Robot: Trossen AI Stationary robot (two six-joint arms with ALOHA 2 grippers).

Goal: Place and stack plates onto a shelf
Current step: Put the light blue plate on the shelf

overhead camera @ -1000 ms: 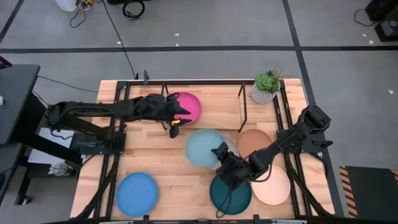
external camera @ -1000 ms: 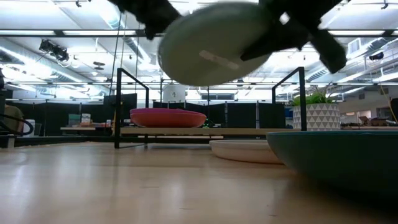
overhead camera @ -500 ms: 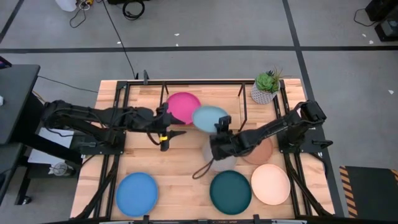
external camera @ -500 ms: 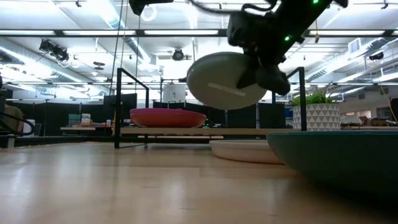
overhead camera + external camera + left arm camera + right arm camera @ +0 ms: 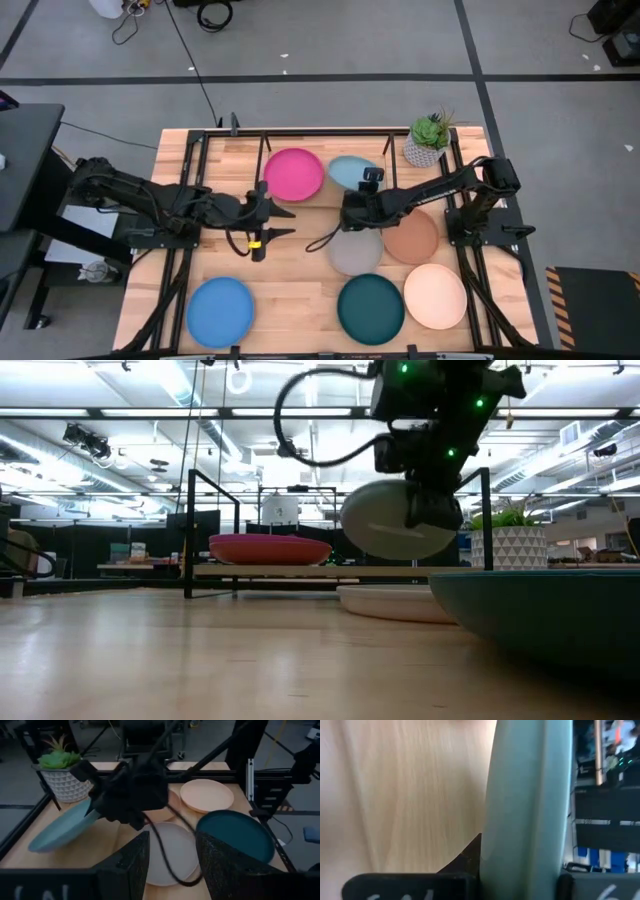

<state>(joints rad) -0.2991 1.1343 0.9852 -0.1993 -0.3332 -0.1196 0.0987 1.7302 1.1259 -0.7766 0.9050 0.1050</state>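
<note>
From above, the pale aqua plate was a round matte disc held tilted over the shelf, just right of the magenta plate that lay flat on the shelf's wood board. The right gripper had hold of the aqua plate at its near edge, its arm reaching in from the table's right side. The light grey plate, terracotta plate, dark teal plate, cream-peach plate and blue plate lay flat on the table in front of the shelf. The left gripper waited over bare wood left of centre, its fingers spread and holding nothing.

At table height, the aqua plate hung tipped just above the shelf board, with the right gripper clamped on its right side. The magenta plate sat on the board to its left.

The left wrist camera showed the aqua plate slanted beside a potted plant, gripped at one edge by the dark right gripper, with the grey plate below it.

The right wrist camera showed the plate's rim edge-on, seated between the jaws, which were closed on it.
</note>
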